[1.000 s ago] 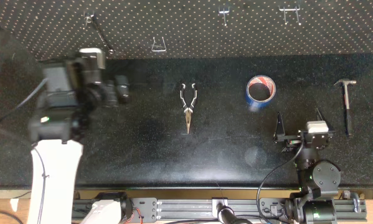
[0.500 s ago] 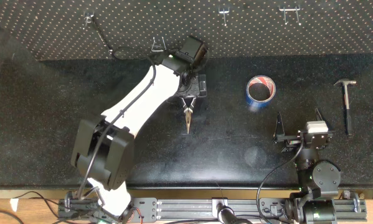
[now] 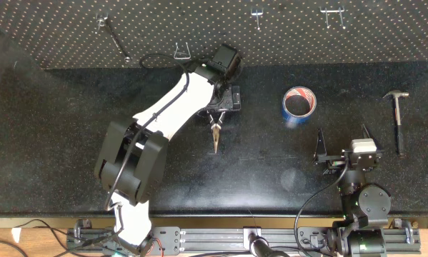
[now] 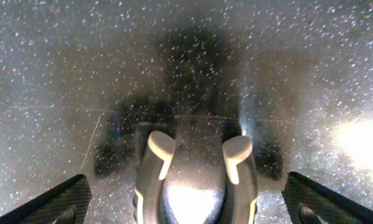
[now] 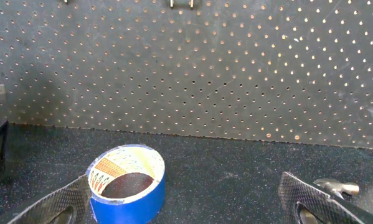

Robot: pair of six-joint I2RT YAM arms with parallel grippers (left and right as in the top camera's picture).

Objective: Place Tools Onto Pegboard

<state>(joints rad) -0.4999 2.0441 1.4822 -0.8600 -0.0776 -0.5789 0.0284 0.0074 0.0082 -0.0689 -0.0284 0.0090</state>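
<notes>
The pliers lie on the black table with their pale handles toward the pegboard. My left gripper hangs over those handles, open, with a finger wide on each side and nothing held. A wrench hangs on the pegboard at the left. The blue tape roll and the hammer rest on the table to the right. My right gripper stands open near the front, facing the tape roll, with the hammer's head beside one finger.
Bare hooks stick out of the pegboard: a wire one just behind the pliers, two more farther right. The left arm's white link slants across the table's left half.
The left arm has swung from the far left, near the wrench, across to the pliers and has settled low over their handles. The right arm has stayed still.
</notes>
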